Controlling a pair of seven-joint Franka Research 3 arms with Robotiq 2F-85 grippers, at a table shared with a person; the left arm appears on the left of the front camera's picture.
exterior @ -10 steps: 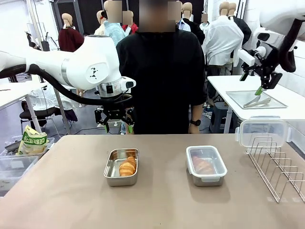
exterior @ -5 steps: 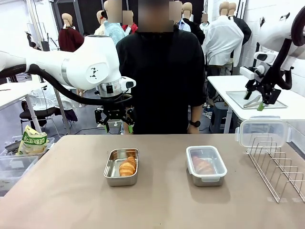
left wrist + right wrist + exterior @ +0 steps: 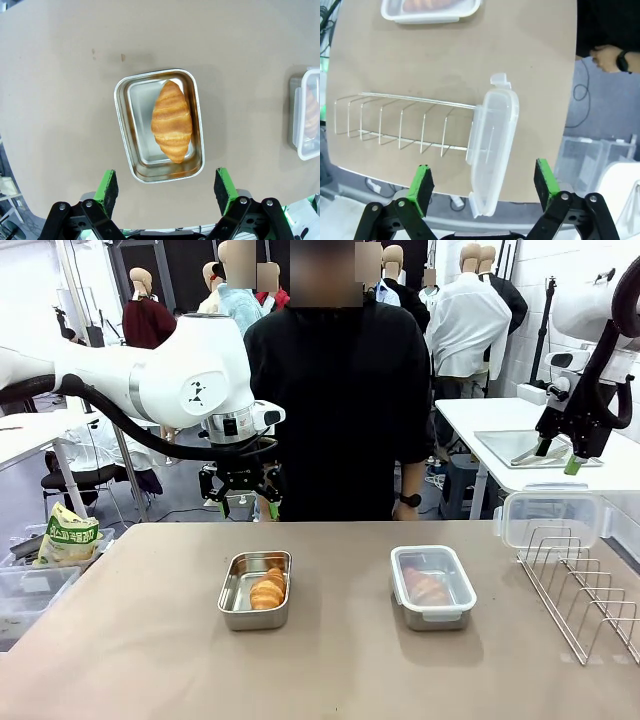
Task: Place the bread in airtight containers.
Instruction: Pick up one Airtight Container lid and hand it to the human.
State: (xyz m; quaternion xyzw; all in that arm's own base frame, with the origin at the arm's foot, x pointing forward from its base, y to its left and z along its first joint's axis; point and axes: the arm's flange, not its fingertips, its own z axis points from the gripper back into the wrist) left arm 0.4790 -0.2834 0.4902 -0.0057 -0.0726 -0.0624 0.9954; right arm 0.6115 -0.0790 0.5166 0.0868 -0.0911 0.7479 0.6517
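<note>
A: What's laid out here, biggest first?

B: The worktop, with the person standing at its twelve o'clock edge, arms down. I'd say they're leaving the robot to it. Over at three o'clock is the wire rack. The spare lid stands on edge in the rack's twelve o'clock end, I reckon so a claw can pinch its rim rather than prise it up off the flat.

A: And the bread?

B: Both pieces are in pans. The lidded pan sits just right of centre, and the covered croissant shows through its clear top. At its nine o'clock, well apart, the open pan holds the bare croissant. It lies lengthways inside the walls, so a lid should seat over it.

A: The claws?

B: The left claw hangs above the open pan on its twelve o'clock side, fingers spread wide, empty, looking straight down on the pastry. The right claw is high over the rack, also spread with nothing gripped. Seen from its own wrist, the spare lid sits between its fingers — my guess is it's lining up to fetch that lid for the open pan.
</note>
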